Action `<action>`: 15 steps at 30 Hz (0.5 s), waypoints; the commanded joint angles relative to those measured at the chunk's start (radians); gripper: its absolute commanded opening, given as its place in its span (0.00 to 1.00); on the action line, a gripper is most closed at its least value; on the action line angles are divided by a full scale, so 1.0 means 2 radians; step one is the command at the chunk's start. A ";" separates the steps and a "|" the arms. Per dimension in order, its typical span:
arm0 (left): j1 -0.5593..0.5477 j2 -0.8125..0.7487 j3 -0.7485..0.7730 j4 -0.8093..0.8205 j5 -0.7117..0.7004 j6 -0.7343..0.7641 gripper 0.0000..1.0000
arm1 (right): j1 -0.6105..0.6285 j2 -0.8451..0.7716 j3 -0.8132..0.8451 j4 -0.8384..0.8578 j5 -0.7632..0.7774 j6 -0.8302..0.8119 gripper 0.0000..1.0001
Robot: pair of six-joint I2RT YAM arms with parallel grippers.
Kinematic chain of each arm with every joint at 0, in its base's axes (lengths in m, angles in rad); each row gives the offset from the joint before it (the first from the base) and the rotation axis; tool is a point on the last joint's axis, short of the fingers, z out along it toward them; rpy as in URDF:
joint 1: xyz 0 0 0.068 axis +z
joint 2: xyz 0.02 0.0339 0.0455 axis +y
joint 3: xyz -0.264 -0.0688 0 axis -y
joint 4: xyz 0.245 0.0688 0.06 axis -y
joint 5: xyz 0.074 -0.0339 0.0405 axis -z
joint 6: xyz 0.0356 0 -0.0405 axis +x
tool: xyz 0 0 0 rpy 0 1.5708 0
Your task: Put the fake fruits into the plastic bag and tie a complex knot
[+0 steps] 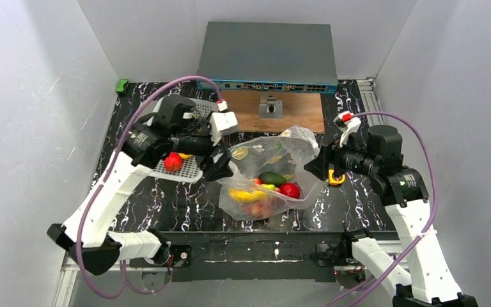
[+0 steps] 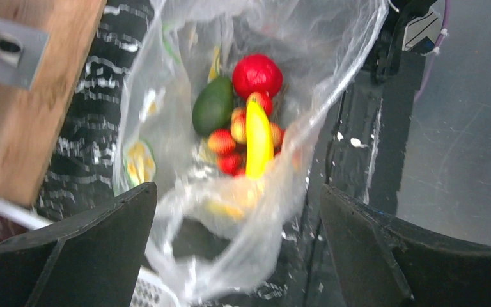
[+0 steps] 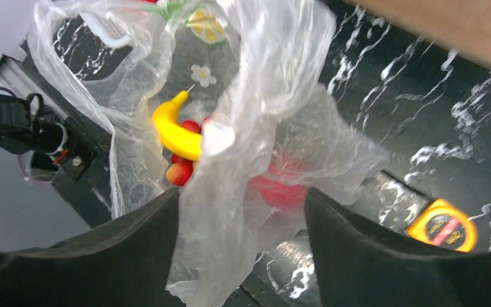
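**Bag loaded, both tools open**

Your plastic bag (image 1: 265, 173) sits mid-desk toward the near edge, with fake fruits (image 1: 272, 188) inside. The left tool (image 1: 222, 168) is spread wide at its left side. The right tool (image 1: 314, 167) is open, loose film between its jaws. A tape measure (image 1: 336, 180) lies just beside it. The white basket (image 1: 188, 171) by the left tool holds red and yellow fruit (image 1: 173, 162).

A black marbled counter (image 1: 166, 204) carries a wooden board (image 1: 307, 112) at the back, with a small metal bracket (image 1: 270, 107) on it. Behind the board sits a grey switch (image 1: 267, 54). A white basket (image 1: 193, 171) lies left, a yellow tape measure (image 3: 444, 225) right, and a green clip (image 1: 122, 85) at the far-left corner.
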 commanded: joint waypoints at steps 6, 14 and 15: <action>0.083 -0.074 -0.062 -0.079 -0.031 -0.082 0.98 | -0.003 0.042 0.086 -0.004 0.014 -0.018 0.89; 0.159 -0.072 -0.102 -0.043 0.008 -0.199 0.98 | -0.003 0.098 0.113 0.036 -0.021 -0.023 0.72; 0.170 -0.073 -0.110 -0.033 0.012 -0.221 0.98 | -0.003 0.105 0.115 0.036 -0.029 -0.024 0.67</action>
